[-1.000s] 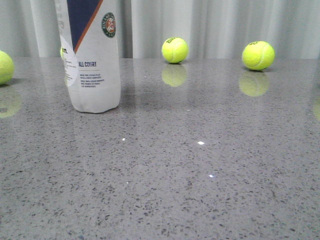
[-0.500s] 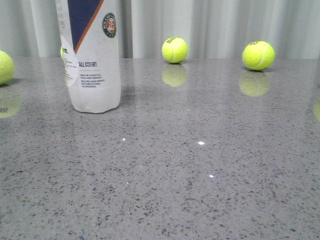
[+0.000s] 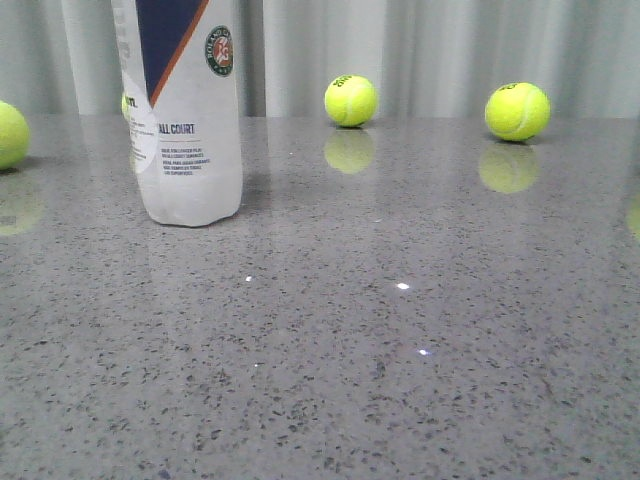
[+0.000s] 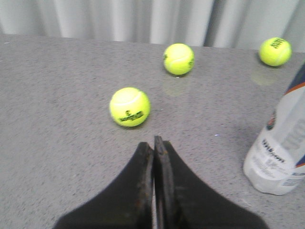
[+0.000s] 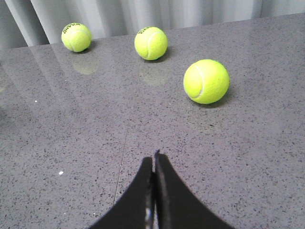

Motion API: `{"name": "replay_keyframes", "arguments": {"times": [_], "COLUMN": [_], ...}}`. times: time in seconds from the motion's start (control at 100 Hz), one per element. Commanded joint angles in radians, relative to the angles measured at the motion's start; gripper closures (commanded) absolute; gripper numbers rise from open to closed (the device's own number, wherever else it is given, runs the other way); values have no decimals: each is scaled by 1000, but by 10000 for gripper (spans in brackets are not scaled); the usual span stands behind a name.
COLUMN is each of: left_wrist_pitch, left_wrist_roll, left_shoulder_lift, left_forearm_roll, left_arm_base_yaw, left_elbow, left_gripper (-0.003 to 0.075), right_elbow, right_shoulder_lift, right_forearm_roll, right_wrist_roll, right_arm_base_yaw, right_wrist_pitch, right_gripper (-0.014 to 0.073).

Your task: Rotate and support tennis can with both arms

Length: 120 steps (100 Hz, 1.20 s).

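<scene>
The tennis can (image 3: 188, 120) stands upright on the grey table at the back left of the front view, navy panel, orange stripe and round logo near the top; its top is cut off by the frame. It also shows at the edge of the left wrist view (image 4: 281, 152). My left gripper (image 4: 153, 143) is shut and empty, away from the can, with a tennis ball (image 4: 129, 106) just ahead of it. My right gripper (image 5: 154, 159) is shut and empty over bare table. Neither gripper shows in the front view.
Yellow-green tennis balls lie about: three at the back (image 3: 350, 100) (image 3: 517, 110), one at the left edge (image 3: 10, 135). The right wrist view shows three balls (image 5: 206, 81) (image 5: 150, 43) (image 5: 76, 37). A pale curtain (image 3: 440, 50) closes the table's far side.
The front view has shifted very slightly; the can and balls stay where they were. No gripper has come into the front view.
</scene>
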Motion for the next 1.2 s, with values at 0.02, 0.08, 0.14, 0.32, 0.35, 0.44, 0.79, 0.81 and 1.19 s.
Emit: {"name": "replay_keyframes", "arguments": {"times": [0.02,0.08,0.14,0.32,0.35,0.44,0.79,0.81,1.19], "left_wrist_pitch": [-156,-186,-207,-265,-271,-281,-372,-396,-672], "left_wrist_roll": [5,5,5,5,5,5,12,12,-3], "left_shoulder_lift": [-82,-130,-169,-288,-303,-348,-456,-462,-562], "left_forearm_roll": [-15,-15,-15,-15,-15,-12,4,4,105], "left_arm_base_yaw": [13,11,11,11,11,11,11,11,-3], "left_elbow": [79,128,178,305,324,375,536,550,781], "left_gripper": [741,741,741,741,741,741,741,741,741], "right_elbow": [-25,-25,-25,-25,-25,-25,-25,-25,-25], "right_shoulder_lift": [8,8,8,8,8,8,8,8,8], "right_forearm_roll": [2,2,2,2,2,2,2,2,2], "right_wrist_roll": [-11,-11,-11,-11,-11,-11,-11,-11,-11], "right_arm_base_yaw": [-6,-6,-6,-6,-6,-6,-6,-6,-6], "right_wrist_pitch": [-74,-74,-74,-74,-74,-74,-74,-74,-74], "right_gripper": [659,659,659,659,659,659,659,659,659]}}
